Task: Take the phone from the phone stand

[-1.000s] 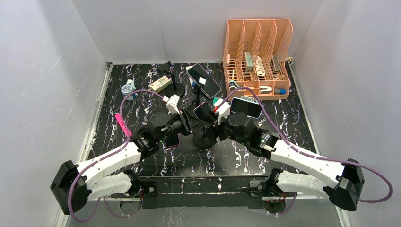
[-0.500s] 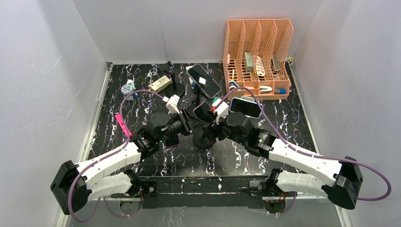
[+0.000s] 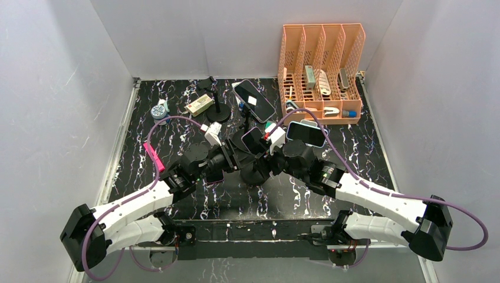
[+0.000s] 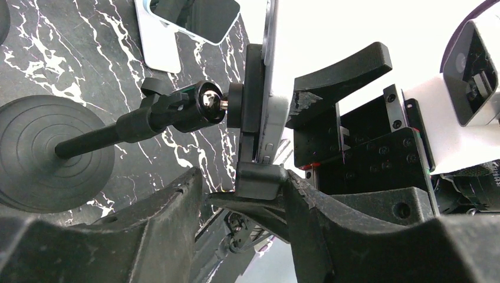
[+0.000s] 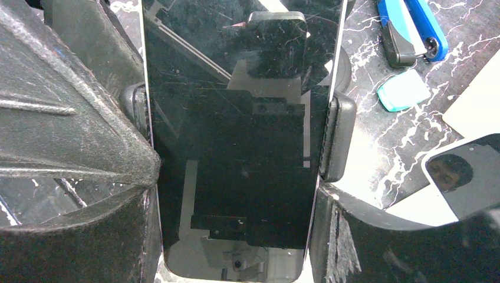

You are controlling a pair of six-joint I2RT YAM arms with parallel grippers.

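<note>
On the marbled table (image 3: 365, 162), left gripper (image 4: 244, 181) has just spread around the phone stand (image 4: 168, 113); right gripper (image 5: 236, 186) pinches the phone (image 5: 236, 106), ready for lifting.

A black tabletop (image 3: 132, 131) with white streaks is closed in on three sides by plain grey walls (image 3: 236, 35). Everything is lit evenly.
</note>
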